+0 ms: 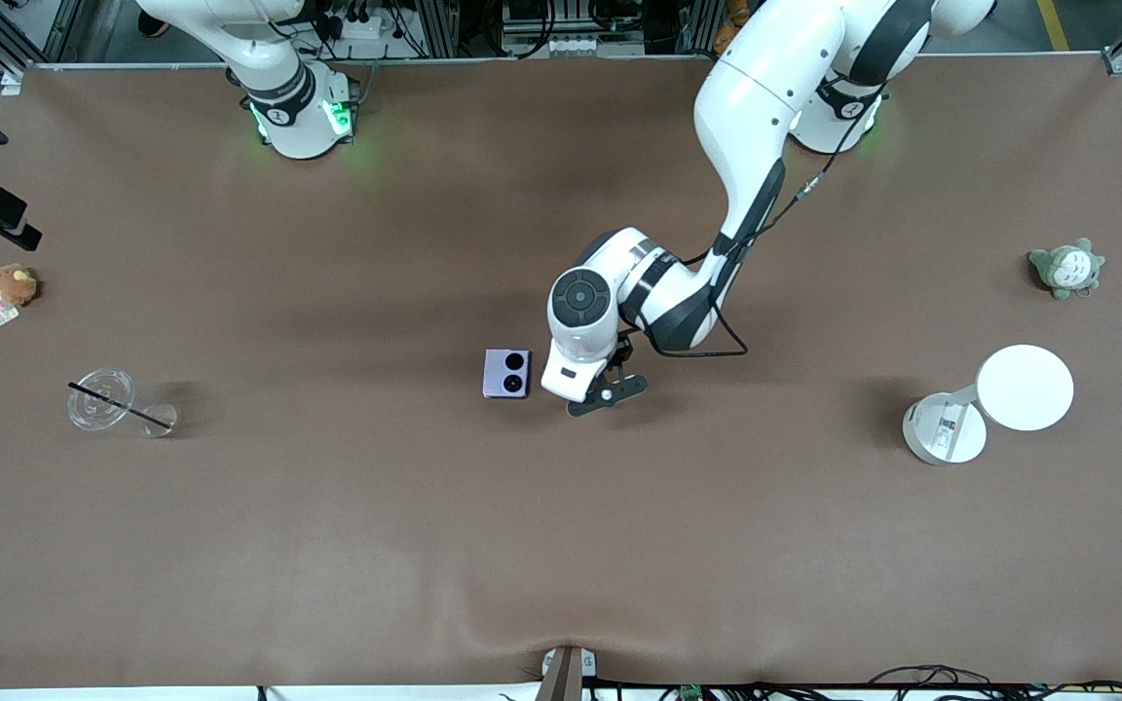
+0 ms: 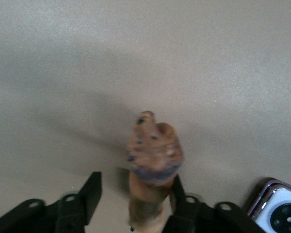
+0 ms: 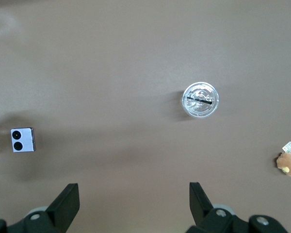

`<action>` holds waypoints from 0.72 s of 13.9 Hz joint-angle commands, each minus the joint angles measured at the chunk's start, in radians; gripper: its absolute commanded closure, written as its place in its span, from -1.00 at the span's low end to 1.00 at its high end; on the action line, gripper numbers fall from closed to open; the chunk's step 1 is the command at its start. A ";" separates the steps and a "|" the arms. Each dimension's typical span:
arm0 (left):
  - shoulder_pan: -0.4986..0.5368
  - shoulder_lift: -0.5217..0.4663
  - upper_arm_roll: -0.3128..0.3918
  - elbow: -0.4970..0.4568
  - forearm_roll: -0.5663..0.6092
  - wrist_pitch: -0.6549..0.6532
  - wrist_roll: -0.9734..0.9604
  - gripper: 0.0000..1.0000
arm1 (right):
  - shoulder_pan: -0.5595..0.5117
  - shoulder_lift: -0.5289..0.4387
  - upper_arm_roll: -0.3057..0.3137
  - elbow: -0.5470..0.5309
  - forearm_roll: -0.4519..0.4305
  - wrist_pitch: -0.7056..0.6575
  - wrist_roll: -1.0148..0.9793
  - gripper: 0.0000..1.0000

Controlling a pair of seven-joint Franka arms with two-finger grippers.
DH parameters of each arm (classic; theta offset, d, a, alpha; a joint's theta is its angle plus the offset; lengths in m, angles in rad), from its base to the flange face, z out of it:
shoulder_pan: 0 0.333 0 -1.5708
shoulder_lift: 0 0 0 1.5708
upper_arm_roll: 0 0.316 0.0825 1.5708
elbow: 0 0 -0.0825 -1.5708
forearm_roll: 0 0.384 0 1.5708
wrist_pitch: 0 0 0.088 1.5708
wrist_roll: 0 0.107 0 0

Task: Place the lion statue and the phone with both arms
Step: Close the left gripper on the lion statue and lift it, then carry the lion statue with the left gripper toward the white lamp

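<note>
Left gripper [image 2: 133,196], fingers apart around the lion statue [image 2: 153,158] beside the phone [image 1: 506,374]: rigid, light, top-heavy; grip its body. Right gripper [image 3: 134,201] waits, spread

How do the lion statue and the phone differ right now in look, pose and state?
The lion statue is reddish-brown, lumpy and elongated; the phone is pale lavender, flat and nearly square, with two black camera circles. The statue stands between the open fingers of the left end effector, one finger beside it; the phone lies free, nothing around it. Both are at the table's middle, side by side.
</note>
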 commanded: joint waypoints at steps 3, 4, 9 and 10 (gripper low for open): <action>0.006 -0.018 0.012 0.020 0.030 0.004 0.092 1.00 | 0.009 0.013 -0.001 0.007 0.004 -0.005 0.015 -1.00; 0.012 -0.040 0.012 0.020 0.027 -0.005 0.141 1.00 | 0.010 0.013 -0.001 0.007 0.005 -0.005 0.015 -1.00; 0.093 -0.153 0.012 0.008 0.031 -0.106 0.336 1.00 | 0.015 0.015 -0.001 0.007 0.004 -0.005 0.015 -1.00; 0.114 -0.173 0.012 0.006 0.031 -0.128 0.400 1.00 | 0.015 0.016 -0.001 0.007 0.004 -0.007 0.015 -1.00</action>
